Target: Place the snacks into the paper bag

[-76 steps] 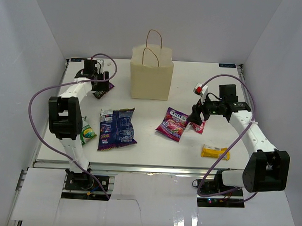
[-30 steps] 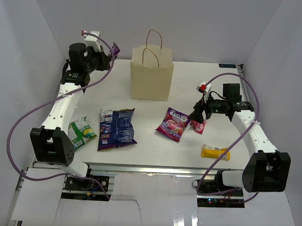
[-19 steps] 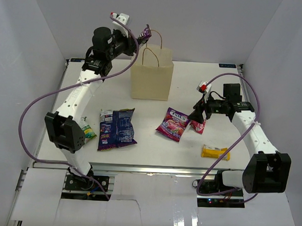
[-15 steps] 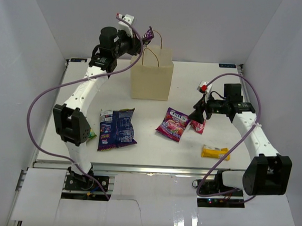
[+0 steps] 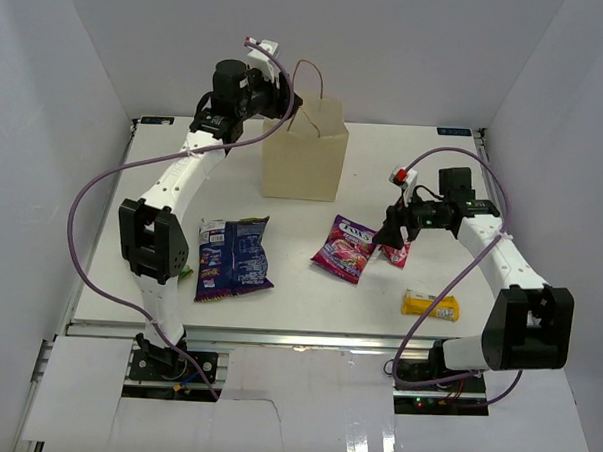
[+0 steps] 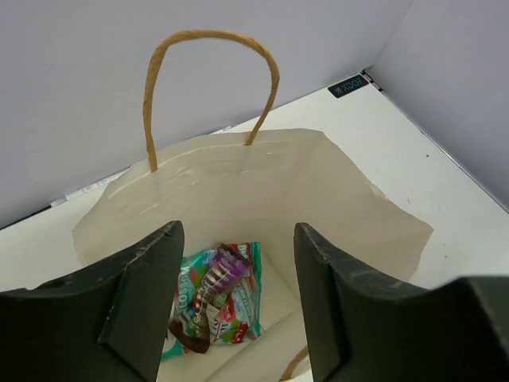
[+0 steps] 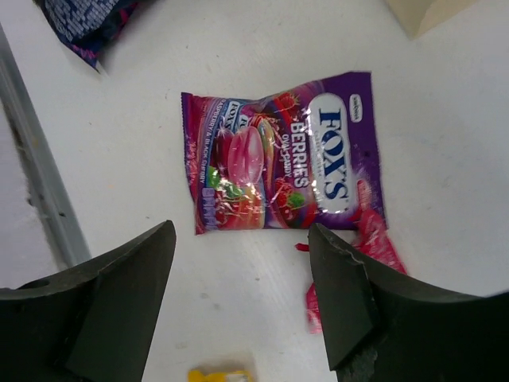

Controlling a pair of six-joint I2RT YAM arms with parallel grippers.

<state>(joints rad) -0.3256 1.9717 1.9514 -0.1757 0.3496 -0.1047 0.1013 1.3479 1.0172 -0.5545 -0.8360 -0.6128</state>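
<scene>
Right of centre, my right gripper hangs jaws apart over the magenta candy bag; next I'd lower and pinch its edge. Top centre, my left gripper gapes empty above the paper bag, dark purple bar lying inside

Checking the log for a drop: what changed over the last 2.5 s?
Left gripper lifted the dark purple bar from the back left, carried it right over the paper bag and let go; it now lies inside. Right gripper, magenta candy bag, blue-purple bag, yellow bar: unchanged.
</scene>
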